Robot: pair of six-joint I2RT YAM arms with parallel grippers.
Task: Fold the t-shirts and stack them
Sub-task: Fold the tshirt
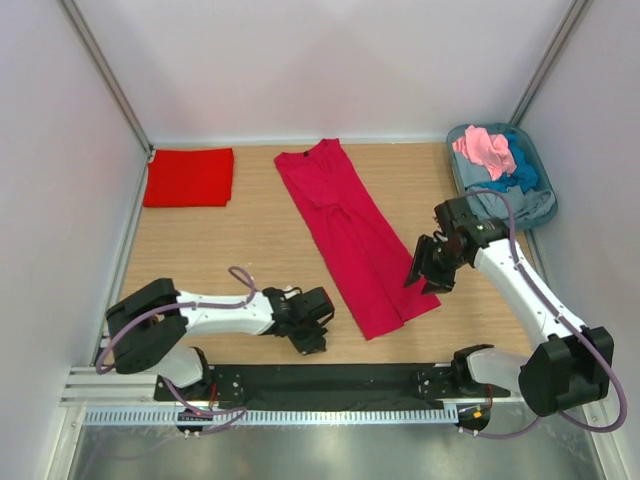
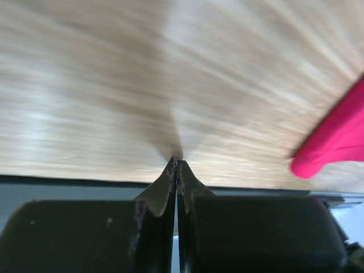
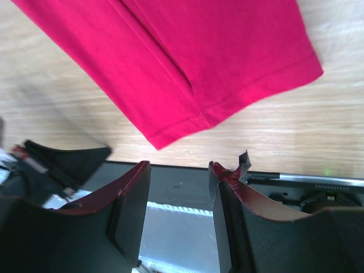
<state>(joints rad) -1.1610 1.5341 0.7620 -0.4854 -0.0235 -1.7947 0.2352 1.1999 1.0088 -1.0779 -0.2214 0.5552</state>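
A crimson t-shirt (image 1: 350, 235) lies folded into a long strip down the middle of the table, its hem end nearest me. My left gripper (image 1: 310, 340) is low over the wood left of that hem and is shut on nothing (image 2: 177, 163); a crimson corner (image 2: 335, 142) shows at the right of the left wrist view. My right gripper (image 1: 428, 268) hovers open just right of the strip, and its fingers (image 3: 132, 193) stand apart and empty above the crimson t-shirt's right edge, near the hem (image 3: 227, 62). A scarlet t-shirt (image 1: 188, 177) lies folded at the back left.
A grey-blue tub (image 1: 548, 203) at the back right holds pink (image 1: 485, 150), blue (image 1: 522, 176) and grey (image 1: 497, 206) shirts. A black strip (image 1: 320, 380) and rail run along the near edge by the arm bases. White walls close in three sides.
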